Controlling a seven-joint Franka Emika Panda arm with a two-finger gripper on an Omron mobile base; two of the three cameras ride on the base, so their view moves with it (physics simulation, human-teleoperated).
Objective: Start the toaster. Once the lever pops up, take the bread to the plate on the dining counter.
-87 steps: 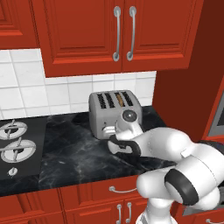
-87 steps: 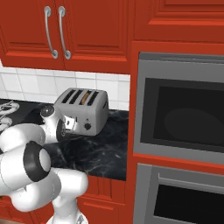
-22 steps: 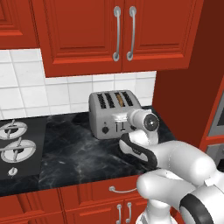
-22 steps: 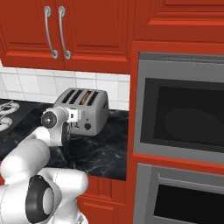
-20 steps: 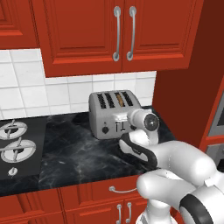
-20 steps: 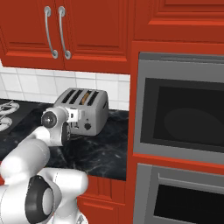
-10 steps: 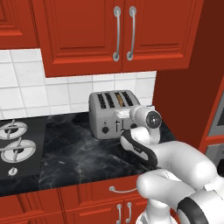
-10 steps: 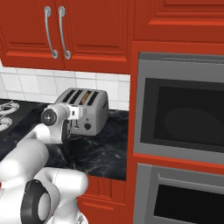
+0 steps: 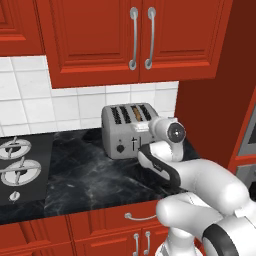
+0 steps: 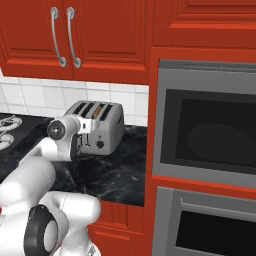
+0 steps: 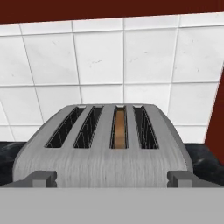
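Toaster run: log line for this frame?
phase: reaching for lever | hand: open, empty, at toaster front | bread: in third slot from left, hand view | toaster: on black counter

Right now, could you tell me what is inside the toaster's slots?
The toaster holds one bread slice, in the third slot from the left in the hand view. The other slots look dark; their bottoms are hidden.

silver-grey toaster (image 11: 105, 162), tan-brown bread (image 11: 119, 127), white tiles (image 11: 100, 57)
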